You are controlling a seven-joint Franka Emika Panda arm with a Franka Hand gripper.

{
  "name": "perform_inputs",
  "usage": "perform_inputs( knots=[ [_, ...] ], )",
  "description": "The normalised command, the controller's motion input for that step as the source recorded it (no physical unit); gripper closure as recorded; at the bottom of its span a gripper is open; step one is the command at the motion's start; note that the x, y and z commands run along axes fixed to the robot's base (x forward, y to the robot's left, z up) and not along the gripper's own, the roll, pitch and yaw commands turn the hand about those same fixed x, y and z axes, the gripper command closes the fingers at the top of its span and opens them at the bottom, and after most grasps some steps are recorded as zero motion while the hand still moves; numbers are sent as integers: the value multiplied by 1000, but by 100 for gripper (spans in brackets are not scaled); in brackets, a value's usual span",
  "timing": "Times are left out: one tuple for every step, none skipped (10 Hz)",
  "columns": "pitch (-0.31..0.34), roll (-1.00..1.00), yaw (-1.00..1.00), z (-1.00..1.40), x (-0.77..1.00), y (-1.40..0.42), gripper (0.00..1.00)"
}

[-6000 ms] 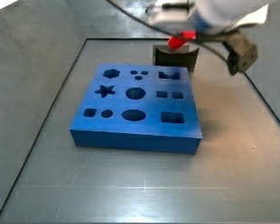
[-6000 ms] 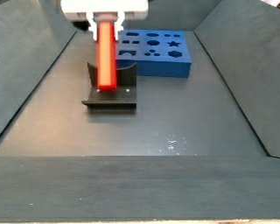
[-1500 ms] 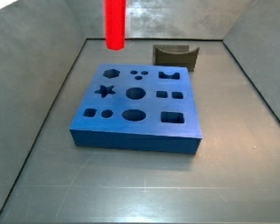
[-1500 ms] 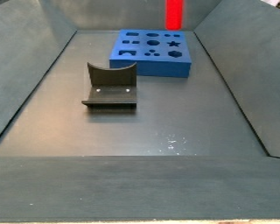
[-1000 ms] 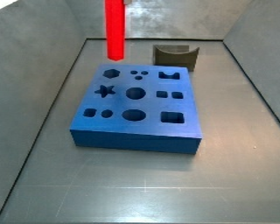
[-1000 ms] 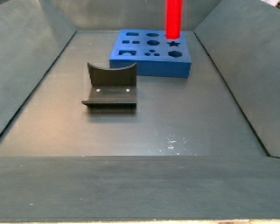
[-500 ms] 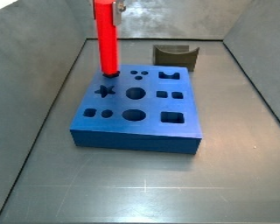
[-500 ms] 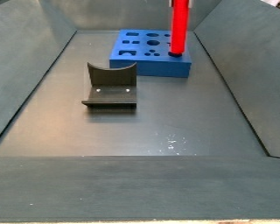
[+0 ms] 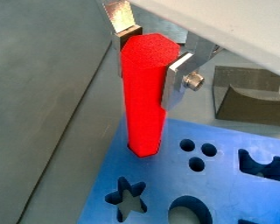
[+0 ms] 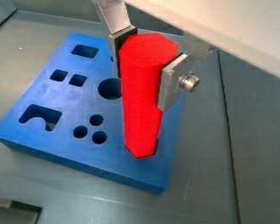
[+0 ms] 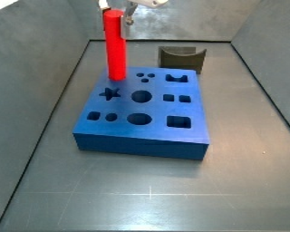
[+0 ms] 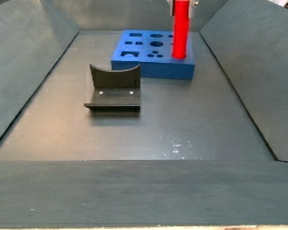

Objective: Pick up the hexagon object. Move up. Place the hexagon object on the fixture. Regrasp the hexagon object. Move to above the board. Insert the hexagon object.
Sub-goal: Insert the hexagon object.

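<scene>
Gripper (image 9: 150, 54) clamps hexagon object (image 9: 147, 96); its tip hides board (image 9: 224, 188) hole

You have the hexagon object (image 11: 113, 43), a long bright red bar with hexagonal ends, standing upright with its lower end at a corner of the board (image 11: 145, 125); whether it has entered a hole, you cannot tell. The gripper (image 9: 150, 50) clamps its upper end between silver plates. The board is a thick blue slab lying flat, cut with star, round, square holes. The fixture (image 12: 112, 88), dark with a curved notch, sits apart from the board.
</scene>
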Motion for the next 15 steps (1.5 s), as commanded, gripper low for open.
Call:
perform_inputs(
  knots=[
    [-157,-389,-17,-380,-3,689,100],
    [-136,-447,0,-300,0,674,100],
    [-77,-129,0,-66,0,131,100],
    [0,0,0,-66,0,0,100],
    [-154,119,-46,-926,-163,-149,100],
    [-97,49,-3,-1000,-286,-211,100],
    [-49,4,37,-1000,-289,-160,100],
    [-61,0,177,-1000,-226,-274,100],
    [-86,0,197,-1000,-171,-271,100],
    [-154,0,163,-897,-40,-254,100],
    [-4,9,49,0,-20,-51,100],
    [0,4,0,0,0,0,100],
    [0,49,0,-6,0,0,100],
    [0,7,0,0,0,0,100],
    [0,0,0,0,0,0,100]
  ],
)
